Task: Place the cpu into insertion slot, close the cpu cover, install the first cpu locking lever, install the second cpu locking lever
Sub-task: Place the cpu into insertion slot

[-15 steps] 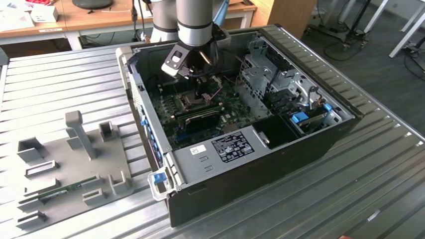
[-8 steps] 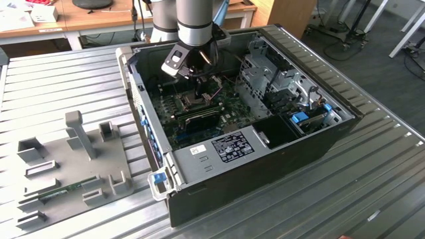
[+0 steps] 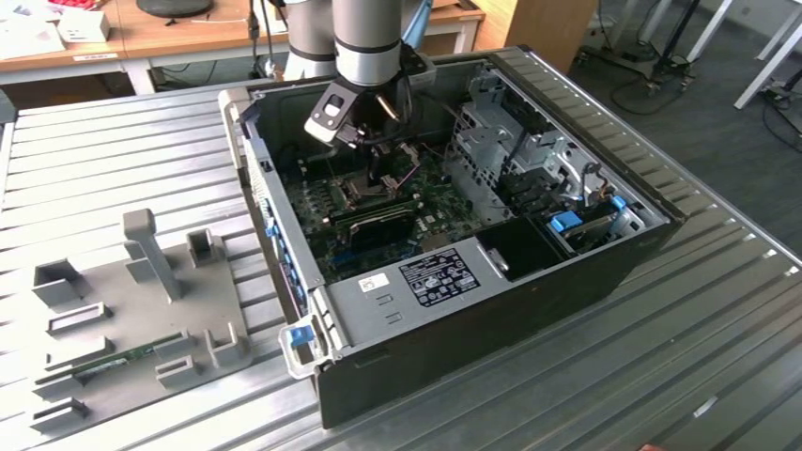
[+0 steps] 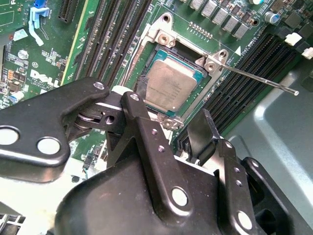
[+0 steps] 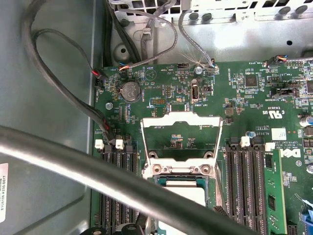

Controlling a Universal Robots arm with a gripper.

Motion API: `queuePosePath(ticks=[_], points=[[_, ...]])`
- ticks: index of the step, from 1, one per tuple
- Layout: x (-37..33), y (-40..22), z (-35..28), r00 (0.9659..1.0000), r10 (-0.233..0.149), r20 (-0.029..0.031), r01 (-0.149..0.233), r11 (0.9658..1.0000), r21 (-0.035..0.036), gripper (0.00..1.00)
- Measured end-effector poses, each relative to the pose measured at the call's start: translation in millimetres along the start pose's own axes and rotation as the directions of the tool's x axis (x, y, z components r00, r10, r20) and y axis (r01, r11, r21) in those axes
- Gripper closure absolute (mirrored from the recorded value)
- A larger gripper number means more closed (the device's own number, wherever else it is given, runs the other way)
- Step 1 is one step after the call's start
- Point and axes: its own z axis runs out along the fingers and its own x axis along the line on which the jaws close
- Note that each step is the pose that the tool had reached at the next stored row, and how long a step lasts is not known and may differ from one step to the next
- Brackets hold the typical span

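We see big metal table (image 3: 701,357) with long ridges. Open black computer box (image 3: 527,319) lies on its side on table, in middle. Flat grey tray (image 3: 119,329) with little stands sits on table too, beside box, toward exterior view's left.

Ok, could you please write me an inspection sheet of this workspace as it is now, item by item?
surface: ribbed metal table carrying an open computer case.
job's things: chip lies in its socket; cover is open and tipped back; one lever sticks out free.
clutter: grey tray beside the case, with a memory stick on it.
gripper: jaws apart, holding nothing, close over the chip.
cables: thick dark cable crosses in front of the socket; black wires run along the case wall.
surroundings: wooden desk behind the table.
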Motion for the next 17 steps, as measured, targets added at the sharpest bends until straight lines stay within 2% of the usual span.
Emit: queuePosePath(ticks=[17], points=[[0.3, 0.6, -7.8, 1.0000, 0.000, 0.0000, 0.000, 1.0000, 0.0001, 0.39]])
